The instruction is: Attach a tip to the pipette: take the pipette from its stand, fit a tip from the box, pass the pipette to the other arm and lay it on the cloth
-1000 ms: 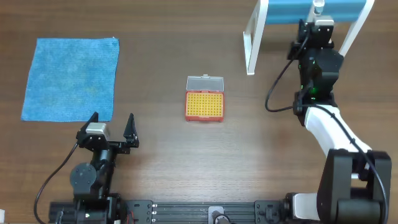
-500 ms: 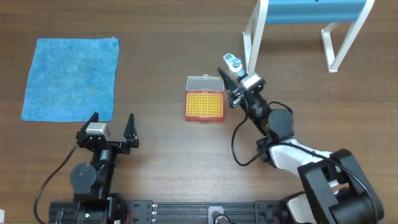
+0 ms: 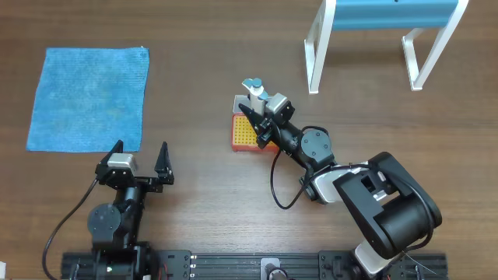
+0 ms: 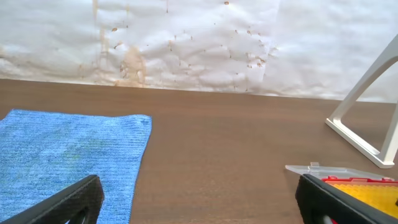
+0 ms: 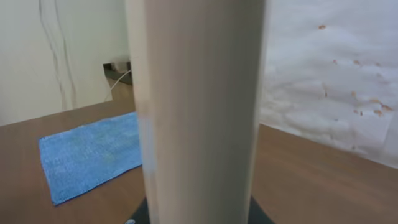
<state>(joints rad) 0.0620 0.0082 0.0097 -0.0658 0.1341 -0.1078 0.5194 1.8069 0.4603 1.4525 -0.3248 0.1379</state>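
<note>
Pipette [image 5: 199,106] clasped by right gripper [image 3: 259,123], near tip box [image 3: 240,140]; cloth [image 5: 93,155] beyond

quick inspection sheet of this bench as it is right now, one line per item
surface: brown wood-grain table
job's things: pipette held upright in the right gripper, near or over the tip box, cannot tell which; blue cloth flat at far left; stand at far right, no pipette on it
clutter: nothing seen
grippers: left gripper open, near its base, holding nothing; right gripper shut on the pipette
cables: black cable looped beside the right arm
surroundings: stained white wall behind the table
</note>
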